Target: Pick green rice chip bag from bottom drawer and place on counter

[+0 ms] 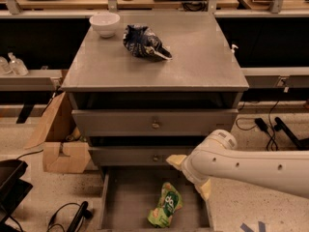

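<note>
The green rice chip bag lies in the open bottom drawer, right of its middle and near the front. My gripper is at the end of the white arm that reaches in from the right. It hangs over the drawer's right rear part, just above and right of the bag, not touching it. Its two cream fingertips stand apart, open and empty. The grey counter is the cabinet's top.
A dark blue-and-white snack bag and a white bowl sit on the counter's rear left. Two shut upper drawers with brass knobs are above the gripper. A cardboard box and cables lie on the floor to the left.
</note>
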Robot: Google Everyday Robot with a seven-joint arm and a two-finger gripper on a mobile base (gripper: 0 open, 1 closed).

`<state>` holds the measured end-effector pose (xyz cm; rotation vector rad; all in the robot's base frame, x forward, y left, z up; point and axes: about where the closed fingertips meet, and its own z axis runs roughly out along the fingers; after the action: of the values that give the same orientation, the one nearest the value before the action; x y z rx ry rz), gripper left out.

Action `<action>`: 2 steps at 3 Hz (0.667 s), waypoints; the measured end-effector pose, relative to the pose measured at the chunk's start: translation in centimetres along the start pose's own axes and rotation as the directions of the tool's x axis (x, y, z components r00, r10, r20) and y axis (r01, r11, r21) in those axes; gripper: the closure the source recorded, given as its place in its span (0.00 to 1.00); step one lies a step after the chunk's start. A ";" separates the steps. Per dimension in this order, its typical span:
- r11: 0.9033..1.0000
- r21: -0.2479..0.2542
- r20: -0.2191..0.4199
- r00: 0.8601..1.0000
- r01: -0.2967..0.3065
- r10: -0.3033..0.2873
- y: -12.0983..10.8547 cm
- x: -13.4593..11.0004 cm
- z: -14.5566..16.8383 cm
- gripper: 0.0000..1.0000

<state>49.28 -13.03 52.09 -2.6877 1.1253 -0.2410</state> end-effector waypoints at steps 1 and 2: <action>1.000 0.004 0.050 0.998 0.025 -0.025 -0.4 -2.9 7.0 0.00; 0.997 0.080 0.098 0.995 -0.019 0.011 -1.7 -5.0 13.9 0.00</action>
<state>50.18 -6.41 38.77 -2.5893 1.0837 -0.1478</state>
